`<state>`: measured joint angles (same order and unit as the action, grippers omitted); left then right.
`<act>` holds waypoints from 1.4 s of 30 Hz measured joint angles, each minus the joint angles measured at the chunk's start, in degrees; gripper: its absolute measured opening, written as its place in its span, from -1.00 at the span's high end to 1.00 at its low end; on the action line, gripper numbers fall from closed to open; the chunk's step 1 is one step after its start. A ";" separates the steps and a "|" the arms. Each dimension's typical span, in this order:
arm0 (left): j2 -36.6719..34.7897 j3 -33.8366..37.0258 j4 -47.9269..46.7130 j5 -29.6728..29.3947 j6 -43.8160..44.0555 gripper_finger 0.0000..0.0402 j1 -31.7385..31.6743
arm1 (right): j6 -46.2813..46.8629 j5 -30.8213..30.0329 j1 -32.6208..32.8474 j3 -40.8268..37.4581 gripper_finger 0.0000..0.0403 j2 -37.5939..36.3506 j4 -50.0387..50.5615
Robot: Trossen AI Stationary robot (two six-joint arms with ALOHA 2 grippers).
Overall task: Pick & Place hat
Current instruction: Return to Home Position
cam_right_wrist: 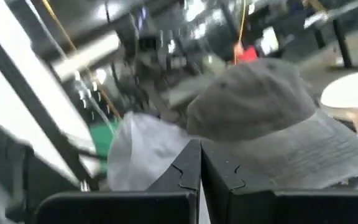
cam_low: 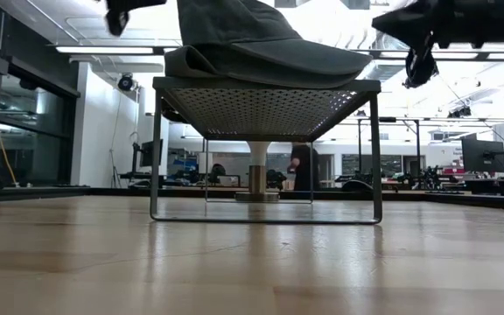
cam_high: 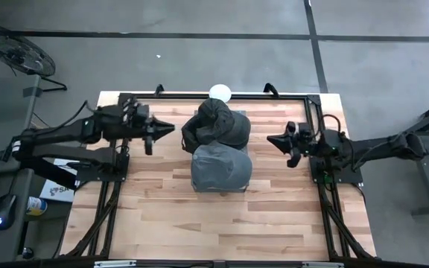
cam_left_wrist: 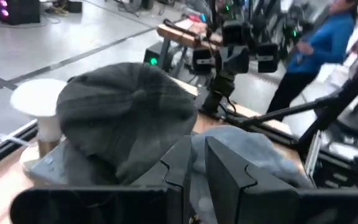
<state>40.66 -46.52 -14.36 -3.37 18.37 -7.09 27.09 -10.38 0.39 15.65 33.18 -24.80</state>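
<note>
A dark grey cap (cam_high: 214,123) lies on the far part of a perforated metal rack (cam_low: 265,109). A lighter blue-grey hat (cam_high: 220,170) lies on the rack's near part, next to the cap. In the left wrist view the cap (cam_left_wrist: 126,109) is ahead and the lighter hat (cam_left_wrist: 253,152) is beside it. My left gripper (cam_high: 171,126) hovers slightly open, left of the cap and clear of it. My right gripper (cam_high: 270,139) hovers shut, right of the cap and apart from it. Both grippers are above rack height in the low view.
A white round stand (cam_high: 220,92) is at the table's far edge, behind the cap. The rack stands on thin legs (cam_low: 155,153), with open space beneath. Bare wood (cam_high: 222,223) stretches toward the near edge. A person in blue (cam_left_wrist: 319,53) is beyond the table.
</note>
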 joint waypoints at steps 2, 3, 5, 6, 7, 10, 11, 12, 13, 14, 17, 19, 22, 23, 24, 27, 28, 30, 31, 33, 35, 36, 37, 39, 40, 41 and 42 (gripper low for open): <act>-3.95 3.76 1.31 -0.27 1.46 0.77 -0.02 | 1.31 -2.61 0.38 -3.86 1.00 -0.91 -5.80; -5.76 5.18 1.28 -0.41 1.84 0.77 -0.02 | 1.74 -3.57 0.47 -5.25 1.00 -1.67 -6.43; -8.79 7.58 0.77 -1.35 2.12 0.77 -0.01 | 2.63 -4.13 0.48 -6.72 1.00 -2.77 -6.95; -10.36 9.00 0.25 -1.98 2.51 0.77 0.00 | 2.82 -4.03 0.47 -7.25 1.00 -3.40 -6.98; -11.97 10.40 0.01 -2.61 2.88 0.77 0.00 | 2.92 -3.89 0.47 -7.69 1.00 -4.13 -6.61; -16.79 14.15 0.02 -3.57 3.62 0.77 -0.02 | 2.94 -4.52 0.15 -8.53 1.00 -6.52 -4.96; -18.28 15.17 0.05 -3.78 4.07 0.77 -0.02 | 3.16 -4.92 -0.08 -8.88 1.00 -7.25 -4.57; -19.86 16.10 -0.17 -3.86 4.44 0.77 -0.02 | 3.70 -5.29 -0.37 -9.44 1.00 -8.02 -4.45; -21.19 16.87 -0.73 -3.86 4.63 0.77 -0.02 | 4.15 -5.33 -0.60 -10.06 1.00 -8.76 -4.29; -22.34 17.59 -0.88 -3.85 4.84 0.77 -0.02 | 4.65 -5.33 -0.82 -10.72 1.00 -9.43 -4.19; -25.68 20.00 -1.83 -3.84 5.93 0.77 -0.02 | 5.91 -5.91 -1.15 -12.57 1.00 -11.05 -4.02; -27.81 21.43 -2.98 -3.90 6.10 0.77 -0.02 | 5.95 -6.24 -1.15 -13.33 1.00 -11.70 -3.74; -30.58 23.66 -3.31 -4.49 7.22 0.77 -0.02 | 6.20 -6.10 -1.15 -14.25 1.00 -12.73 -3.47; -31.46 24.31 -3.40 -4.69 7.45 0.77 -0.02 | 6.46 -6.01 -1.15 -14.62 1.00 -13.02 -3.42; -32.26 24.85 -3.43 -4.85 7.76 0.77 -0.02 | 6.54 -5.96 -1.15 -15.00 1.00 -13.32 -3.27; -34.46 26.45 -3.40 -5.20 9.17 0.77 -0.02 | 6.53 -5.99 -1.15 -15.09 1.00 -14.38 -1.08; -35.12 26.93 -3.36 -5.42 9.56 0.77 -0.02 | 6.31 -5.67 -1.15 -15.09 1.00 -14.78 -0.51; -36.29 27.91 -3.45 -6.45 10.96 0.77 -0.02 | 6.13 -4.89 -1.15 -15.09 1.00 -15.81 0.34; -36.84 28.29 -3.48 -6.96 11.76 0.77 -0.02 | 6.11 -4.50 -1.15 -15.09 1.00 -16.39 0.94; -37.78 28.52 -3.70 -7.84 12.30 0.77 -0.02 | 6.07 -3.99 -1.15 -15.09 1.00 -17.99 2.98; -38.45 28.52 -4.39 -8.50 12.38 0.77 -0.02 | 6.08 -3.74 -1.15 -15.09 1.00 -20.04 5.58; -38.78 28.52 -5.04 -8.99 12.42 0.77 -0.02 | 6.11 -3.58 -1.15 -15.09 1.00 -21.23 6.97; -39.07 28.52 -6.16 -9.20 12.68 0.77 -0.02 | 6.12 -3.31 -1.15 -15.09 1.00 -22.43 8.30; -39.51 28.55 -8.42 -9.36 13.43 0.77 -0.02 | 6.49 -2.93 -1.15 -15.09 1.00 -25.11 10.29; -39.66 28.55 -9.17 -9.37 13.45 0.77 -0.02 | 6.54 -2.86 -1.15 -15.09 1.00 -26.42 10.95; -39.79 28.55 -9.66 -9.37 13.41 0.77 -0.02 | 6.77 -2.69 -1.15 -15.09 1.00 -27.59 11.75; -39.84 28.55 -9.72 -9.36 13.31 0.77 -0.02 | 7.22 -2.69 -1.15 -15.09 1.00 -28.73 13.07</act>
<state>0.82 -17.98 -24.08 -12.72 31.68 -7.11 34.31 -13.07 -0.75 0.56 4.46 -11.73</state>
